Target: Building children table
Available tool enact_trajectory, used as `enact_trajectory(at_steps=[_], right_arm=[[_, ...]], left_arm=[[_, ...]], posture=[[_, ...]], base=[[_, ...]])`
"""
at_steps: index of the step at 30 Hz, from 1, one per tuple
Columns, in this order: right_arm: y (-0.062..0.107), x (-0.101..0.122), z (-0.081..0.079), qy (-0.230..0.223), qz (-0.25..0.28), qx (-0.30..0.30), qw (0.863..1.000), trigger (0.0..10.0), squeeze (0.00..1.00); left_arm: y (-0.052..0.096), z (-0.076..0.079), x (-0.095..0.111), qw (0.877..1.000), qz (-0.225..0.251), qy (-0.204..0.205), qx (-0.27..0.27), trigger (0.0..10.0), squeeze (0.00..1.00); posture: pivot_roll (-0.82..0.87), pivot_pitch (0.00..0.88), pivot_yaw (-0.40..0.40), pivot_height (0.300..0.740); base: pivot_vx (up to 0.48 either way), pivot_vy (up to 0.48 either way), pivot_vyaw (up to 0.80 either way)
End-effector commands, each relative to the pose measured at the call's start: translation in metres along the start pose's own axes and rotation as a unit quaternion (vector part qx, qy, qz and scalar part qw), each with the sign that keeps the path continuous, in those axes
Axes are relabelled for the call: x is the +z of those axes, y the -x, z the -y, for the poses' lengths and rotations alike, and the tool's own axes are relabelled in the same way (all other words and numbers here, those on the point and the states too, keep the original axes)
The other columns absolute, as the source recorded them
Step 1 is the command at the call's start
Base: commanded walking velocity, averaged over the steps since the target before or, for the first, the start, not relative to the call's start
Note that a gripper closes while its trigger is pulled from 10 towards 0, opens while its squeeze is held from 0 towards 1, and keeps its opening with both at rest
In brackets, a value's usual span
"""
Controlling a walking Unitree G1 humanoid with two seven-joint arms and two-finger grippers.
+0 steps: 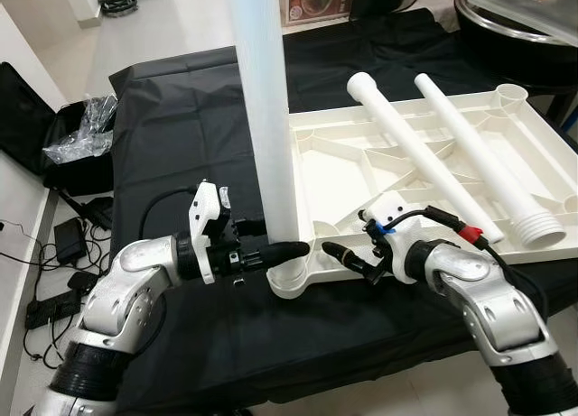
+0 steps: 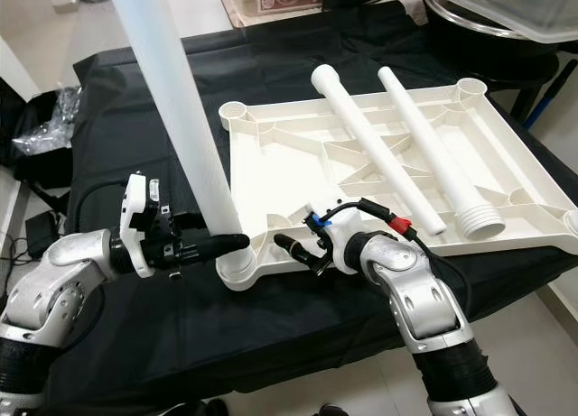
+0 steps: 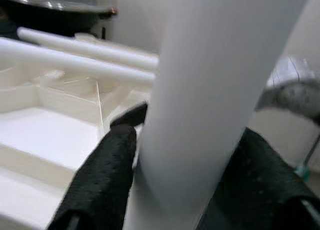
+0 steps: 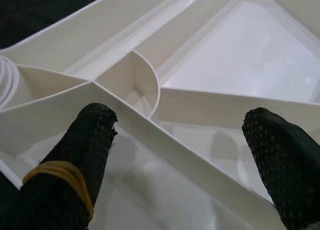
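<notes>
Here, in the left eye view, I see the white tabletop point(image 1: 424, 154) lying underside up on the black-draped worktop point(image 1: 181, 118). 1 white leg point(image 1: 264, 118) stands upright in the near corner socket point(image 1: 291, 276), long axis vertical. My left claw point(image 1: 287, 250) is pinching that leg near its base. 2 loose legs point(image 1: 433, 154) lie flat across the ribs, running from far-left to near-right, the threaded end point(image 1: 545, 226) of 1 nearest me.

In the right eye view, my right claw point(image 2: 291, 246) sits at the tabletop's near edge.

The left wrist view adds the fingers point(image 3: 102, 177) pressed against both sides of the leg.

The right wrist view adds spread fingers point(image 4: 75, 180) straddling a rib point(image 4: 185, 160).
</notes>
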State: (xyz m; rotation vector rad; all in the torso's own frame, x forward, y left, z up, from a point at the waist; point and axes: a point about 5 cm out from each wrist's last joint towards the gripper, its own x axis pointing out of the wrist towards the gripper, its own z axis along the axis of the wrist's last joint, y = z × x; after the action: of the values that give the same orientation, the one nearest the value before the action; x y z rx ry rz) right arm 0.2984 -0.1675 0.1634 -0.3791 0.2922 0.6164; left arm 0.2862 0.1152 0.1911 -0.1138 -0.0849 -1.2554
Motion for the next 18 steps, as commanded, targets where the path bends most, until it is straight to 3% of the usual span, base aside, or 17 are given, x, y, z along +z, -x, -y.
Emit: enact_trajectory(at_steps=[1, 7, 9, 13, 16, 17, 18], right_arm=[[-0.004, -0.024, -0.009, -0.021, -0.052, 0.017, 0.998, 10.0, 0.00], [-0.005, -0.023, -0.014, -0.022, -0.051, 0.020, 0.998, 10.0, 0.00], [-0.004, -0.023, -0.014, -0.022, -0.052, 0.020, 0.998, 10.0, 0.00], [-0.004, -0.024, -0.014, -0.023, -0.052, 0.019, 0.998, 10.0, 0.00], [-0.003, -0.025, -0.012, -0.024, -0.052, 0.020, 0.998, 10.0, 0.00], [-0.003, -0.025, -0.012, -0.025, -0.052, 0.021, 0.998, 10.0, 0.00], [-0.004, -0.025, -0.012, -0.025, -0.052, 0.021, 0.998, 10.0, 0.00]], left_arm=[[0.003, -0.004, 0.011, 1.000, 0.020, -0.014, 0.019, 10.0, 1.00], [0.011, 0.003, 0.018, 0.996, 0.026, -0.052, 0.060, 10.0, 1.00], [0.014, 0.012, 0.017, 0.994, 0.020, -0.069, 0.086, 10.0, 1.00], [0.016, 0.020, 0.014, 0.991, 0.015, -0.071, 0.111, 10.0, 1.00], [0.019, 0.035, 0.002, 0.980, -0.008, -0.082, 0.181, 10.0, 1.00], [0.016, 0.041, -0.002, 0.976, -0.006, -0.076, 0.203, 10.0, 0.00], [0.014, 0.044, -0.005, 0.972, -0.007, -0.076, 0.221, 10.0, 0.00]], posture=[[-0.04, 0.185, 0.049, 0.740], [-0.03, 0.188, 0.053, 0.740], [-0.03, 0.192, 0.054, 0.740], [-0.02, 0.192, 0.057, 0.740], [-0.01, 0.194, 0.057, 0.740], [-0.01, 0.194, 0.057, 0.740], [0.00, 0.194, 0.057, 0.740]], base=[[0.000, 0.000, 0.00], [0.000, 0.000, 0.00], [0.000, 0.000, 0.00], [0.000, 0.000, 0.00], [0.000, 0.000, 0.00], [0.000, 0.000, 0.00], [0.000, 0.000, 0.00]])
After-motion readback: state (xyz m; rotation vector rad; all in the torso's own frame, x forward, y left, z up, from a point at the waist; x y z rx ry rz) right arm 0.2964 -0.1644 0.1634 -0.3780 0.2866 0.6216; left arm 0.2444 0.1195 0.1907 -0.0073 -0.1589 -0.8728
